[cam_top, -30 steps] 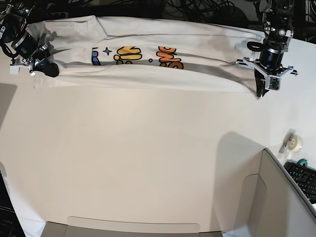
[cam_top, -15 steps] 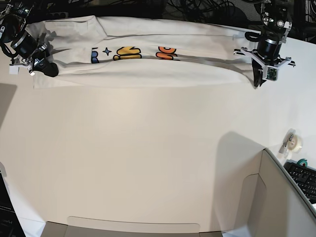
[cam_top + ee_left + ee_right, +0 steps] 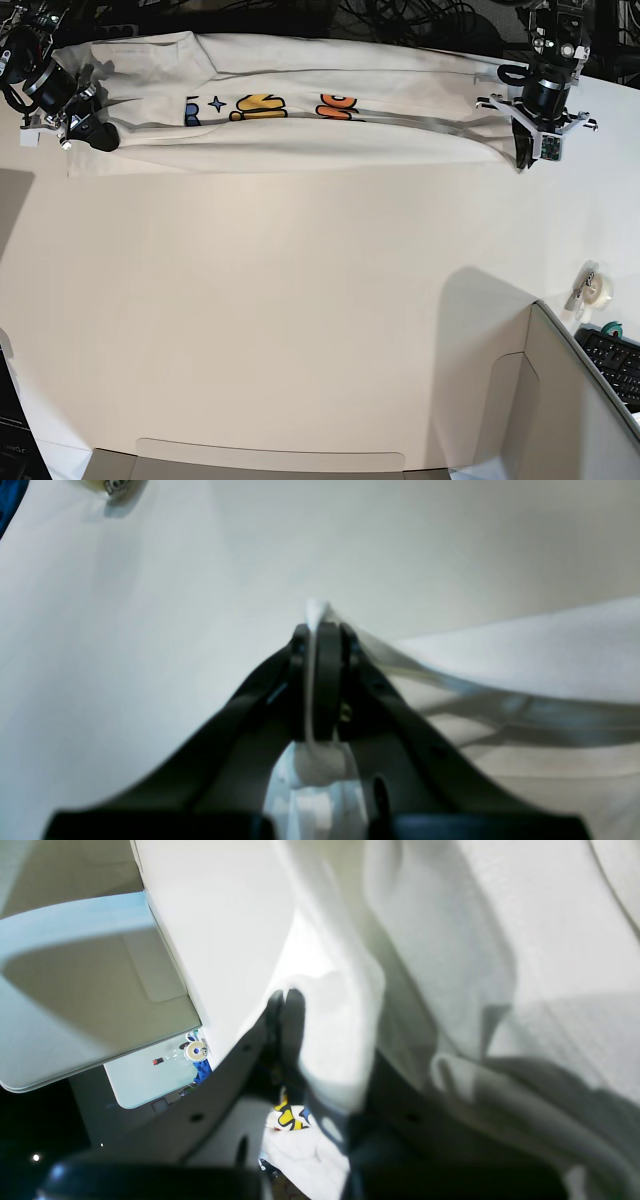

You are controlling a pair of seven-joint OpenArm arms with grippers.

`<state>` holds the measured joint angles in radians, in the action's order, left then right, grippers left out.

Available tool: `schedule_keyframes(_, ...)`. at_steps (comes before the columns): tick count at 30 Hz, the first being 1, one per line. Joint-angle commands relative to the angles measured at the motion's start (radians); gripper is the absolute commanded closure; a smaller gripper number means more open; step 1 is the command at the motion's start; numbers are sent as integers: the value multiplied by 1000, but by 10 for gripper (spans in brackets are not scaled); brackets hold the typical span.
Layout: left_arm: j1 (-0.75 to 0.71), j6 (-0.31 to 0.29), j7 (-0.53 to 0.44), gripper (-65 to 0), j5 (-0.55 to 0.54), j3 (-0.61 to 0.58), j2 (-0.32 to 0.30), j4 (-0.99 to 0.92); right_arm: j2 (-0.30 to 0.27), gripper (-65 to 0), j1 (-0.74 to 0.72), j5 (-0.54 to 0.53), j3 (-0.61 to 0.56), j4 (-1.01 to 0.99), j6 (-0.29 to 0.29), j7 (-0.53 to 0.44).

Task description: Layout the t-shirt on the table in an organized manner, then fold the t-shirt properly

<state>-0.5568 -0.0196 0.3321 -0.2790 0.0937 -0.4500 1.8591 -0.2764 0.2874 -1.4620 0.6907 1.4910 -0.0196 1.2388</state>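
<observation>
While both tools clench it, the t-shirt (image 3: 300, 135) stretches between left tool (image 3: 524, 160) and right tool (image 3: 98, 138).

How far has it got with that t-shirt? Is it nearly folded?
Not nearly. Done: the t-shirt is stretched in a long band along the far edge of the table. In hand: the left hand and right hand are each shut on an end of it, the front edge lifted. Left: laying it flat, print barely showing, then all the folding.
</observation>
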Motion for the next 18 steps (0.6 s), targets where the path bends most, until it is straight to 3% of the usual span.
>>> schedule_keyframes(1,19,13,-32,0,7,11,-13,14,-19,0,-1,-22,7,13,-9,3)
schedule_keyframes(15,68,13,-23,-6,5,8,15,-34,-21,0,6,-22,10,15,-9,3)
schedule_keyframes(18,71,14,71,-72,4,8,16,-26,-21,-85,6,-22,10,15,-9,5)
